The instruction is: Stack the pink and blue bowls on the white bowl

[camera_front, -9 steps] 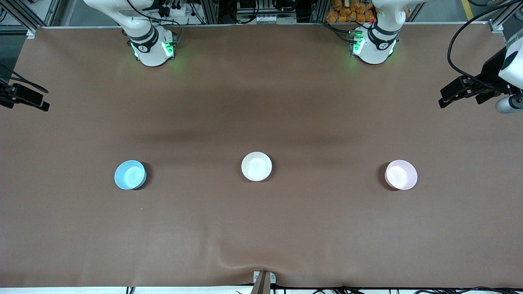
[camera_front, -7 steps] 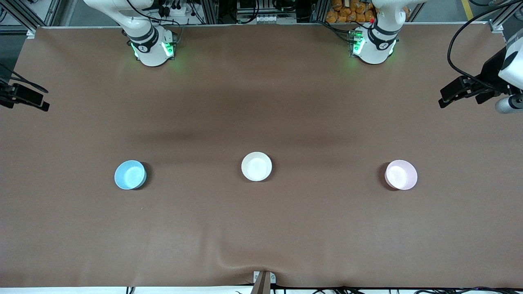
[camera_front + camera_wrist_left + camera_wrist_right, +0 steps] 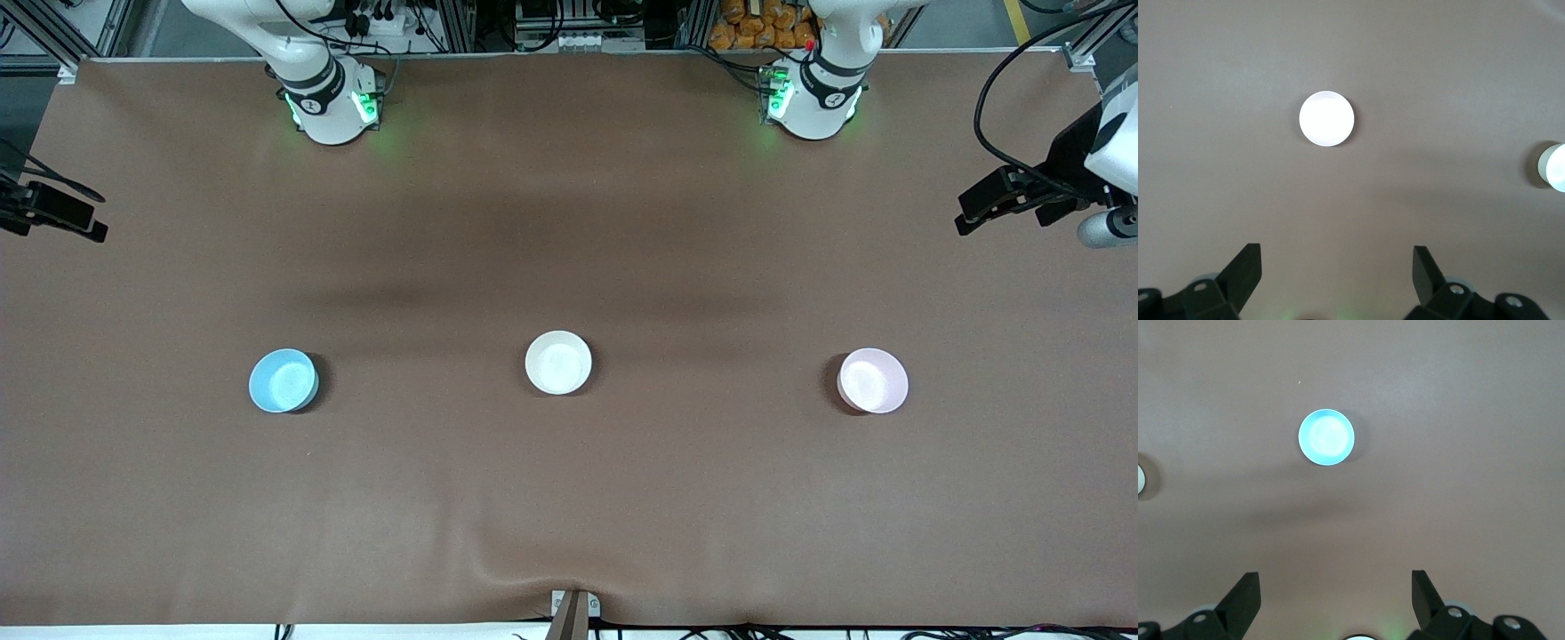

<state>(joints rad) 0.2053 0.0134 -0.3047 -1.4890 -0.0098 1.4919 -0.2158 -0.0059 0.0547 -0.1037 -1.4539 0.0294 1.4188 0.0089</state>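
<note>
Three bowls are sitting in a row across the brown table (image 3: 569,498), well apart from each other: the blue bowl (image 3: 283,380) toward the right arm's end, the white bowl (image 3: 558,363) in the middle, the pink bowl (image 3: 873,380) toward the left arm's end. Nothing is stacked yet, so I am judging the task as not begun.

I am watching both arms holding high. In its own wrist view the left gripper (image 3: 1337,277) is hanging with its fingers spread wide and nothing between them, and the pink bowl (image 3: 1327,119) is lying straight ahead of that gap, centred on it. The right gripper (image 3: 1335,597) is equally wide and empty, with the blue bowl (image 3: 1327,437) lined up the same way.

What the coming move is turning on, as I read it, is that each coloured bowl is lying squarely under its own arm, the white one between them. So either arm is equally well placed; a round bowl offers no long axis, and any rim grip should serve.

From the front I am getting the whole row and its spacing, and both grippers' fingers at the side edges. Each wrist view is giving me the open fingers and the alignment; the white bowl (image 3: 1555,167) is only peeking in at the edge there.
</note>
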